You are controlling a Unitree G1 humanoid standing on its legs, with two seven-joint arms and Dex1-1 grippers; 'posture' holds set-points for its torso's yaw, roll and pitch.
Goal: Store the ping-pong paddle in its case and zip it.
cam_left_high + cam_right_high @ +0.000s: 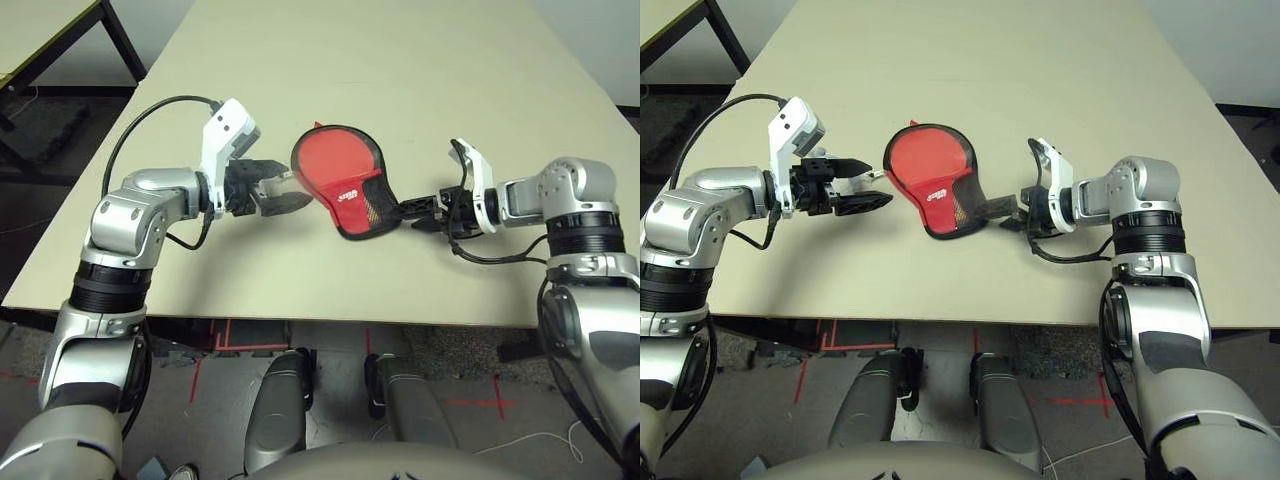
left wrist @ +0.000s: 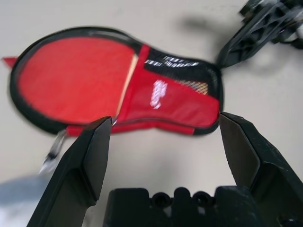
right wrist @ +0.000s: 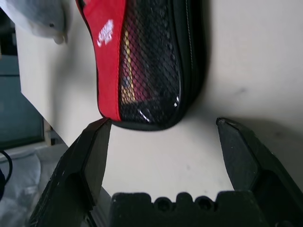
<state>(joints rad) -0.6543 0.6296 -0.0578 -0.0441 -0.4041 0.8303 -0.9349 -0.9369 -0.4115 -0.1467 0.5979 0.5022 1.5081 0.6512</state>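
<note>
My open left end effector (image 2: pixel 163 156) waits beside the red paddle case (image 1: pixel 352 208) on the counter (image 1: pixel 250 285); my right end effector (image 3: pixel 163 156), also open, stands by its narrow end. The ping-pong paddle (image 2: pixel 75 71) lies inside the case, which could skid if I tug unbraced.

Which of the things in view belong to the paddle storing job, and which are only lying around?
For the job:
- red and black case, lying on the table
- ping-pong paddle, inside the case, seen through its clear panel
- grey-white pompom on the zip side

Only around:
- table, carrying the case
- cables on the floor
</note>
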